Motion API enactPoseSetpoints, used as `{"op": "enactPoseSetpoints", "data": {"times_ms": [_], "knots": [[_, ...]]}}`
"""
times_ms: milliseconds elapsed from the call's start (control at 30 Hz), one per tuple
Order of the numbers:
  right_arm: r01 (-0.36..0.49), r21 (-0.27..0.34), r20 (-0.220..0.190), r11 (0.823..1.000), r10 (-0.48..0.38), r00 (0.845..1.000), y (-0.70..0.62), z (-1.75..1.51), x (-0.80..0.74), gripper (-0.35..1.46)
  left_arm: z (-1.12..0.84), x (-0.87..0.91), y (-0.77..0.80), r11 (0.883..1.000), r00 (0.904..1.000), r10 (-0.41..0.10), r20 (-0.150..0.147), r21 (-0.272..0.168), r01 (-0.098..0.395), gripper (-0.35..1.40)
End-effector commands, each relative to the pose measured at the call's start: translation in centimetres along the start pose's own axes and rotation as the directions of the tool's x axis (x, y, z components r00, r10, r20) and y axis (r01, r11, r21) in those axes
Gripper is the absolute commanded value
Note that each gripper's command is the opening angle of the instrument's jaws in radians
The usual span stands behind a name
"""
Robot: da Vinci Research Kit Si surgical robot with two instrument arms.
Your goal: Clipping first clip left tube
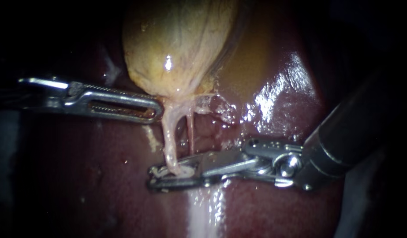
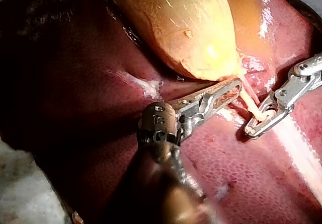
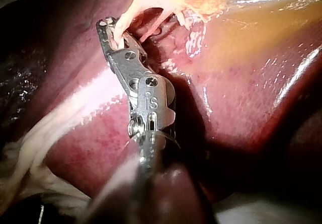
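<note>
Endoscope view: right instr. [image 1: 151, 177] clamps pale, glossy left tube [image 1: 168, 136].

The left tube [image 1: 168, 137] is hanging as a pale pink, glistening cord from the narrow lower end of the yellow gallbladder [image 1: 177, 44]. It is the thicker of two strands there and is running straight down over the dark red liver [image 1: 102, 176]. Its lower end is sitting between the jaws of my right instrument [image 1: 151, 177], which are pressing it from both sides near their tips. A white clip is sitting around the tube inside that grip.
</note>
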Motion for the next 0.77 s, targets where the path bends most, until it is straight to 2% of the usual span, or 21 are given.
{"op": "enactPoseSetpoints", "data": {"times_ms": [33, 233, 400, 767], "knots": [[-0.001, 0.000, 0.004, 1.000, 0.001, 1.000, 0.00, -0.01, -0.01, -0.35, 0.00, 0.00, 0.00, 1.000, 1.0000, 0.000, 0.000, 0.000, 0.000, -0.35], [-0.032, -0.001, 0.018, 0.999, 0.032, 0.999, 0.00, -0.02, -0.01, -0.35, 0.00, 0.00, 0.00, 1.000, 1.0000, 0.000, 0.000, 0.000, 0.000, -0.35], [-0.033, 0.000, 0.048, 0.999, 0.033, 0.998, -0.03, -0.02, -0.03, -0.35, 0.00, 0.00, 0.00, 1.000, 1.0000, 0.000, 0.000, 0.000, 0.000, -0.35], [-0.041, 0.002, 0.063, 0.999, 0.041, 0.997, 0.01, 0.00, -0.09, -0.35, 0.00, 0.00, -0.01, 1.000, 1.0000, 0.000, 0.000, 0.000, 0.000, -0.35]]}}
